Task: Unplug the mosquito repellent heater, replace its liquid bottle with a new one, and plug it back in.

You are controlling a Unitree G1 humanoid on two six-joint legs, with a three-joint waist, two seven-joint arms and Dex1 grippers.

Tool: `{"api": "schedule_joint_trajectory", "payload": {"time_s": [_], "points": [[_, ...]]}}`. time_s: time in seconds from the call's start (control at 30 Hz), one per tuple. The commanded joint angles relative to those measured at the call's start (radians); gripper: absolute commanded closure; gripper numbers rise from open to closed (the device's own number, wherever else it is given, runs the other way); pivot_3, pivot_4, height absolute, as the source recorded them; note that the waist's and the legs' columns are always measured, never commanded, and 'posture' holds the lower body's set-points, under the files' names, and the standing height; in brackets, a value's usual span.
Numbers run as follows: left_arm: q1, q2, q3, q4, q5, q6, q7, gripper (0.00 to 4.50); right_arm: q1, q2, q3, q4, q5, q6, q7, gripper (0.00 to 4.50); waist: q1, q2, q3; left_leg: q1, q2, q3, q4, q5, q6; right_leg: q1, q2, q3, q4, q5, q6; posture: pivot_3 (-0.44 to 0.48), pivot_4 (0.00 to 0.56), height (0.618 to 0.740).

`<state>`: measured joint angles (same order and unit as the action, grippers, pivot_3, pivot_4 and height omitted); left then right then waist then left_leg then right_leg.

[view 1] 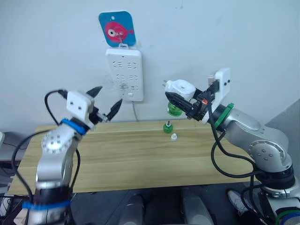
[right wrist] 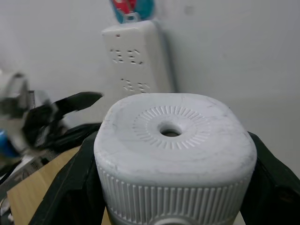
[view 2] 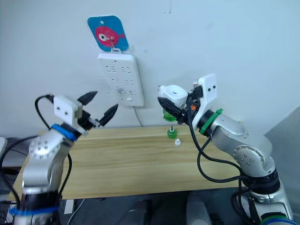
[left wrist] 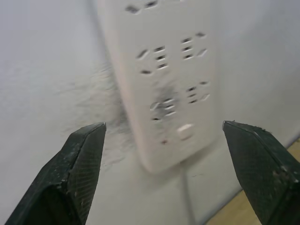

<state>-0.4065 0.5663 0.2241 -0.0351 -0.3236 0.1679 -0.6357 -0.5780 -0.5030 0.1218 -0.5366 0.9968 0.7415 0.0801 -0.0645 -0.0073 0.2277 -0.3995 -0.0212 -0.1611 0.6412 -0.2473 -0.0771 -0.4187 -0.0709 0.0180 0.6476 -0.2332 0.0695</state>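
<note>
The right gripper (view 1: 183, 101) clamps the white mosquito repellent heater (view 1: 182, 87) in the air above the table (view 1: 117, 150), a green liquid bottle (view 1: 174, 110) hanging under the unit. Below it on the table stand a second green bottle (view 1: 168, 126) and a small white cap (view 1: 174, 137). The left gripper (view 1: 107, 101) hangs wide open and empty near the wall-mounted power strip (view 1: 124, 74).

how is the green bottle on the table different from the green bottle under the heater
The bottle on the table stands free and upright on the wood, small white cap beside it. The bottle under the mosquito repellent heater, hangs in the air, held up by the right gripper. Both are green.
</note>
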Motion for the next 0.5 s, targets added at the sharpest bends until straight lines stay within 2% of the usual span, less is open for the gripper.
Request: {"api": "schedule_joint_trajectory", "payload": {"time_s": [0.03,0.5], "points": [[-0.054,0.027,-0.014,0.081,-0.027,-0.006,-0.083,0.32,-0.017,0.011,-0.012,-0.043,-0.031,0.004,0.026,1.45,0.001,0.000,0.000,-0.001,0.000,0.000,0.000,0.000,0.000,0.000,0.000,0.000,-0.001,0.000,0.000,-0.042,0.216,0.740],[-0.255,0.058,-0.101,0.314,-0.020,0.044,-0.315,0.32,-0.007,0.035,-0.052,-0.079,-0.054,0.069,0.044,1.45,-0.002,-0.002,0.001,0.000,0.000,0.000,-0.001,0.000,0.000,-0.002,0.000,0.000,0.001,0.000,0.000,-0.057,0.217,0.740]]}}
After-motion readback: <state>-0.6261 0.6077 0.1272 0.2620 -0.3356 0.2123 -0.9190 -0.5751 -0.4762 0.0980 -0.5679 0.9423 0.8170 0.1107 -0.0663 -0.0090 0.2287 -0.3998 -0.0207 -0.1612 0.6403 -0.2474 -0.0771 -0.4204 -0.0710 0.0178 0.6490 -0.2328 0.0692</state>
